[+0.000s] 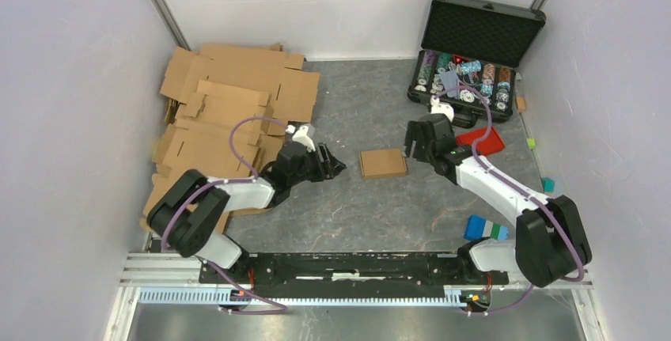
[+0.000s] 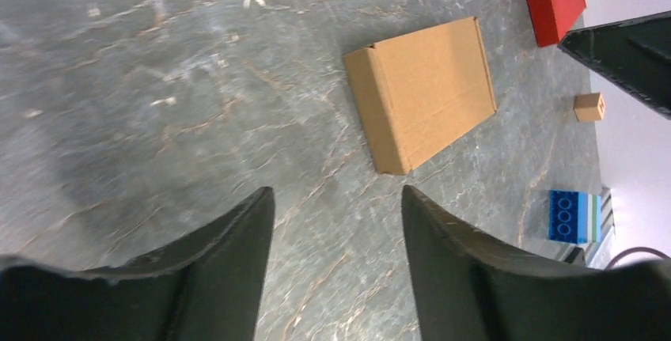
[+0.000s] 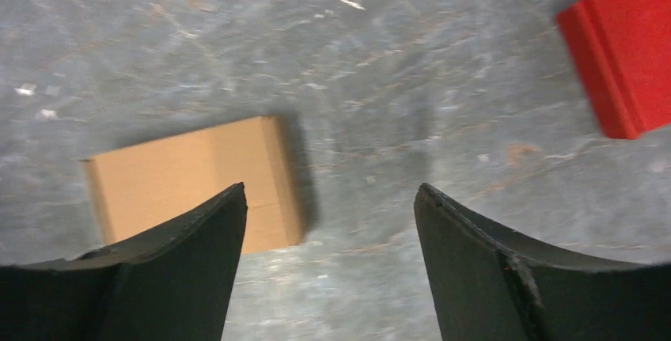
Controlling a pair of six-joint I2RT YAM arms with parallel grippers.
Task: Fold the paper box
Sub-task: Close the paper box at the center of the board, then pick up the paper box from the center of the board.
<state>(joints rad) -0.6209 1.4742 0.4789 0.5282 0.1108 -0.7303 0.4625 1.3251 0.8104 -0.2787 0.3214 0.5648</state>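
Observation:
The paper box lies closed and flat on the grey table between my two arms. My left gripper hovers just left of it, open, with nothing between its fingers. In the left wrist view the paper box sits ahead of the left gripper, apart from it. My right gripper stands open close to the box's right edge. In the right wrist view the paper box shows partly behind the left finger of the right gripper, and its right end shows between the jaws, with bare table beside it.
A pile of large cardboard sheets fills the back left. An open black case with chips stands at the back right. A red lid lies by the right arm. A blue block and a small teal cube sit at the right.

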